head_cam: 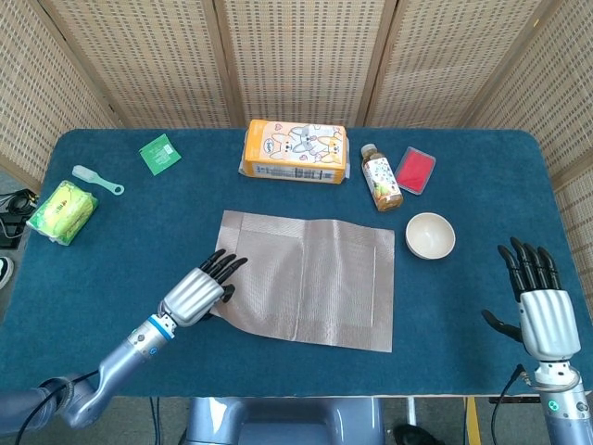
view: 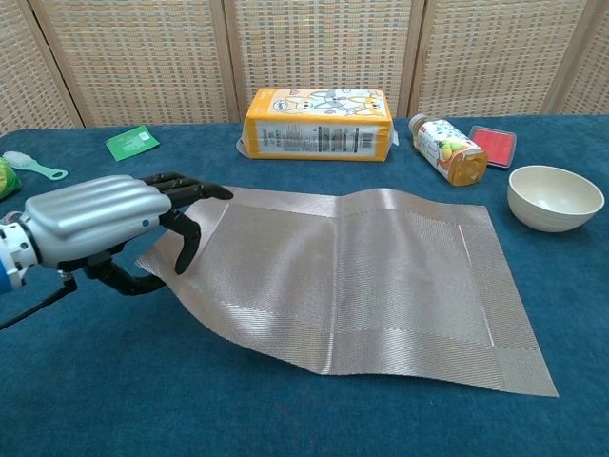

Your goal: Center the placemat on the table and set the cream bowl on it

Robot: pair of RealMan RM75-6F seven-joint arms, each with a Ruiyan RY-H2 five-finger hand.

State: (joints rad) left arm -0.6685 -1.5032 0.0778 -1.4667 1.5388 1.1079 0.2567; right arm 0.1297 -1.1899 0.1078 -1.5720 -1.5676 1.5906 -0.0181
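Left hand (view: 105,224) pinches placemat (head_cam: 310,278) edge; grip underneath hidden

A staged robot test room: blue cloth-covered table (head_cam: 482,185) boxed in by woven rattan folding screens (head_cam: 296,56).

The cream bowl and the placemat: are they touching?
Apart. The head view shows blue table cloth between the cream bowl and the placemat.
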